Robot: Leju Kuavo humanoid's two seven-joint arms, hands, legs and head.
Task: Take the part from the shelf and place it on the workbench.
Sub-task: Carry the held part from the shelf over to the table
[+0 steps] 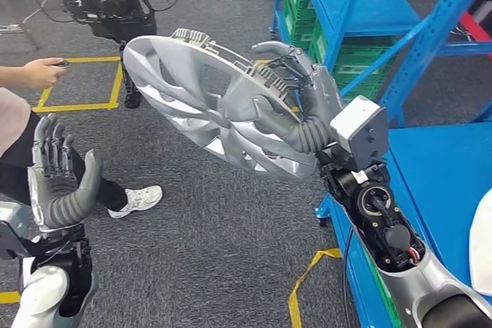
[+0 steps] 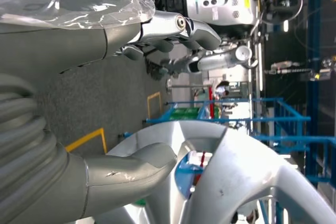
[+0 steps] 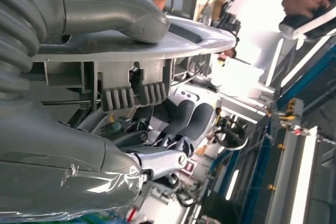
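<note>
Gripping silver hubcap [image 1: 203,105] by its rim in right robot hand [image 1: 307,101], over floor beside blue shelf [image 1: 371,5]; left robot hand [image 1: 58,178] open, fingers spread, empty.

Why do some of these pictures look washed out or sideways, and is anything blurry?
Head view: evenly lit and sharp, soft highlights on the silver wheel cover held by the right hand. Left wrist view: turned on its side, glare on the clear wrap over the left hand, the background softer. Right wrist view: also turned, bright white patches blown out behind the wheel cover's rim.
</note>
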